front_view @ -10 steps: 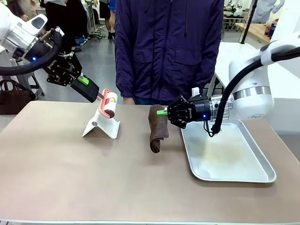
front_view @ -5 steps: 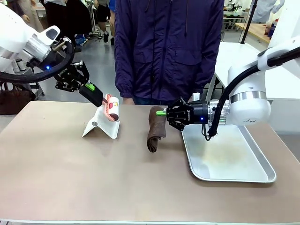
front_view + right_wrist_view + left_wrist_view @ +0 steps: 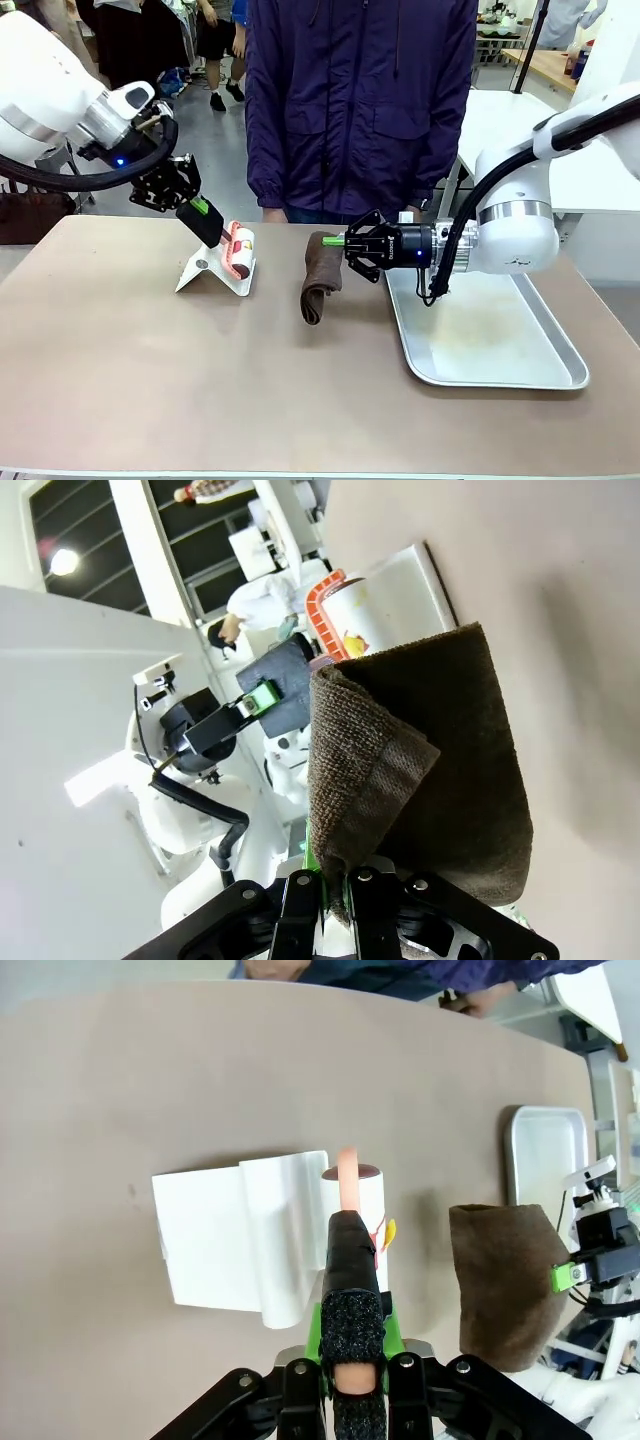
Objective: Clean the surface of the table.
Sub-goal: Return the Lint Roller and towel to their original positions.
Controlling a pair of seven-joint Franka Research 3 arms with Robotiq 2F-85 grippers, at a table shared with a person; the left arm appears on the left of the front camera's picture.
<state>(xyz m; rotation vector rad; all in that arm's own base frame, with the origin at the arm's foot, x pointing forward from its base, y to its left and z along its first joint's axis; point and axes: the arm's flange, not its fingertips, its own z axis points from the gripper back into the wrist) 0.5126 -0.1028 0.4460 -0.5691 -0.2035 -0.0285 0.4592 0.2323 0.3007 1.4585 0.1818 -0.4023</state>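
**Cloth and lint roller held ready above the tabletop**

The right gripper [image 3: 334,241] reaches in from the side with its fingers pinching the top fold of a brown cloth [image 3: 319,276]. The cloth hangs limp from that grip, its lower end drooping to the tabletop [image 3: 200,380] or just short of it; which of the two I cannot tell. Holding it by one edge lets the loose body drape down, which looks suited to dragging it across the surface as a wipe. Seen from the right wrist, the cloth [image 3: 430,770] has a thick, nubby terry weave with a ribbed hem, doubled over itself.

The left gripper [image 3: 212,222] has its fingers pressed together on the salmon-pink handle of a lint roller [image 3: 238,250]. From the left wrist the handle runs straight out between the fingers [image 3: 352,1335] to the roller [image 3: 356,1192], a white cylinder with a printed label. It sits at a white, glossy, folded stand [image 3: 235,1242] that rises like a small tent, probably the roller's rest.

The tabletop is broad, smooth and matte beige-brown with a pale rim, lying beneath both grippers. A shallow silver metal tray [image 3: 565,345] with rounded corners lies on its right part, faintly smudged inside. A person in a dark purple jacket [image 3: 360,100] stands at the far edge.
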